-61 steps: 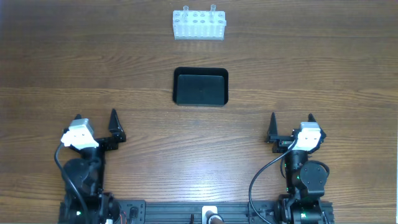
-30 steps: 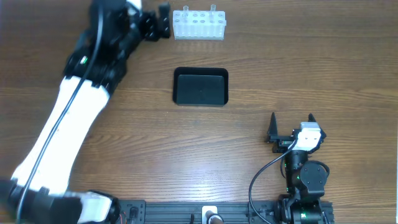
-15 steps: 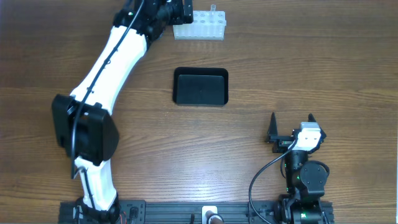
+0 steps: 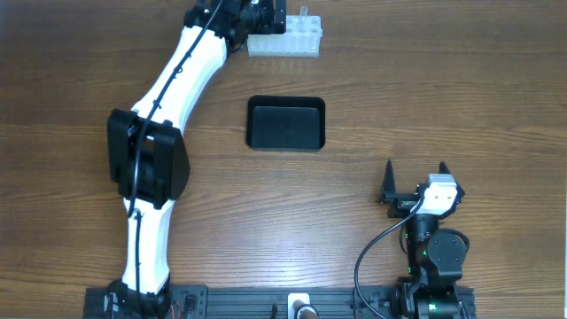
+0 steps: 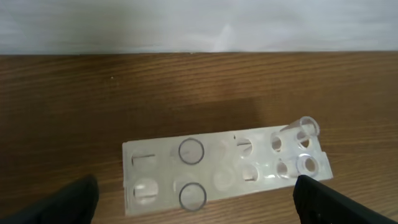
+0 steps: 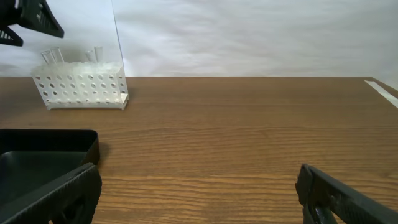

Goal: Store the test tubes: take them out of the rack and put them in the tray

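Left gripper (image 4: 268, 16): swung in two seconds from 7 o'clock up to 12 o'clock and now hangs over the rack's left end, fingers spread wide.
Rack (image 4: 297, 40): unmoved at 12 o'clock on the table (image 4: 443, 89); a test tube (image 4: 304, 11) stands in its right end.
Tray (image 4: 285, 124): centre, empty.
Right gripper (image 4: 415, 177): unmoved at 5 o'clock, fingers spread.
Meaning: nothing is stored yet; the first grasp seems close.

Top overhead; left wrist over rack (image 5: 224, 180); right wrist low, far.

The left gripper (image 4: 270, 16) covers the left end of the rack (image 4: 299, 41) from above.
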`<move>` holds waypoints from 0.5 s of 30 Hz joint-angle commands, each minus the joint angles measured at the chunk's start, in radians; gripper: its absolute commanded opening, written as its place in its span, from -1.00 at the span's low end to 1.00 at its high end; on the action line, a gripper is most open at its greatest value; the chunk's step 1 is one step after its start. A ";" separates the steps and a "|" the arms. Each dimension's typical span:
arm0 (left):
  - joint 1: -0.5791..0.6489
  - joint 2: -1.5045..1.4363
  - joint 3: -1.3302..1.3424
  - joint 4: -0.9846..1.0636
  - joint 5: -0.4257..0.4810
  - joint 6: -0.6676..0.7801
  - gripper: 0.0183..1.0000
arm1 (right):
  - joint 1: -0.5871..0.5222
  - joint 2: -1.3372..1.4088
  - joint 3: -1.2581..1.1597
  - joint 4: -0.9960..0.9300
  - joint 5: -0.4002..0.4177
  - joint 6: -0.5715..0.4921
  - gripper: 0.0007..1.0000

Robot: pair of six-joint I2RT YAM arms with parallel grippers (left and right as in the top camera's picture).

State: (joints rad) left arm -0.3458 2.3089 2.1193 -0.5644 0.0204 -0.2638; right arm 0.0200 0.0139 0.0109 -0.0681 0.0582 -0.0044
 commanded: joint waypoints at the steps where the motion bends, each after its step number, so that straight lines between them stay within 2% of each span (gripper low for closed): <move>1: -0.017 0.045 0.052 -0.006 0.007 0.089 0.96 | -0.006 -0.009 -0.005 -0.004 -0.009 -0.001 0.99; 15: -0.018 0.095 0.052 -0.009 -0.019 0.103 0.80 | -0.006 -0.009 -0.005 -0.004 -0.009 -0.001 0.98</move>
State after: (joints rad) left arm -0.3656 2.3795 2.1452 -0.5743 0.0181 -0.1776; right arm 0.0200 0.0139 0.0109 -0.0681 0.0582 -0.0044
